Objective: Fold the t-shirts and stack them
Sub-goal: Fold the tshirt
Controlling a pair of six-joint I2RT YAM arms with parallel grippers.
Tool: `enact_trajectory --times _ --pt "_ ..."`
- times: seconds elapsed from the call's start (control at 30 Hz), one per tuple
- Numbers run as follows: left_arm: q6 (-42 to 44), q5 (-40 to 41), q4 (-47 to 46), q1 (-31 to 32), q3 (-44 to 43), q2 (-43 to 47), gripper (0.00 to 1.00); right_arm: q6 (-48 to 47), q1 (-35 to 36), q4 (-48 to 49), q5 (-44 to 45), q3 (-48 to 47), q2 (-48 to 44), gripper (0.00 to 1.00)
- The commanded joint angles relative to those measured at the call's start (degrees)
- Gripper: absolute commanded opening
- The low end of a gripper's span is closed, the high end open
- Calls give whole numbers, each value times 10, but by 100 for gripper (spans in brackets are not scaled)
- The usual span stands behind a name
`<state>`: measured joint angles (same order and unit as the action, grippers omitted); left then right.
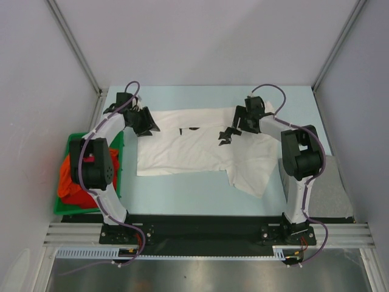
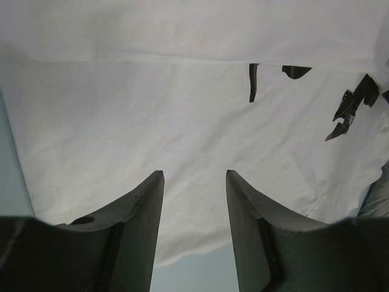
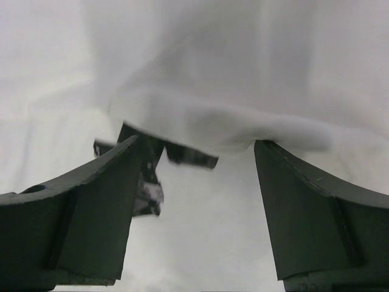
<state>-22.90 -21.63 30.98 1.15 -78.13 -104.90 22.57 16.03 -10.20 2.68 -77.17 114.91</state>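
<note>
1. Fabric of the white t-shirt (image 1: 188,152) is spread on the tabletop (image 1: 182,194) just beside the green bin (image 1: 67,145). Its far strip looks doubled over, so folding is judged begun but not finished.
2. The left claw (image 2: 194,172) is held over the shirt end nearest the bin. Its fingers are spread, with nothing between them and only cloth below. It is probably stationed there so that this edge can be taken.
3. The right claw (image 3: 197,141) is held over the part of the shirt further from the bin. It is spread wide, and a raised ridge of cloth lies just ahead of its tips, unpinched.
4. Inside the bin an orange t-shirt (image 1: 67,176) is heaped on what seems a dark red t-shirt (image 1: 79,198). Both are judged to be kept there until their turn.
5. A grey t-shirt (image 1: 333,188) lies folded flat well apart from the bin, beyond the white one. It is judged to be the base of the stack.
6. One corner of the white shirt, on the side away from the bin, trails out unevenly and would need tucking in.
</note>
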Motion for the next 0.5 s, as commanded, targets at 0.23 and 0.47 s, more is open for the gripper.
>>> enact_trajectory --times 0.23,0.47 --pt "7 -32 -6 -10 14 24 51 -24 -46 -17 -103 -93 32 79" --pt "6 -39 -9 -10 24 17 51 36 -55 30 -130 -5 -46 73"
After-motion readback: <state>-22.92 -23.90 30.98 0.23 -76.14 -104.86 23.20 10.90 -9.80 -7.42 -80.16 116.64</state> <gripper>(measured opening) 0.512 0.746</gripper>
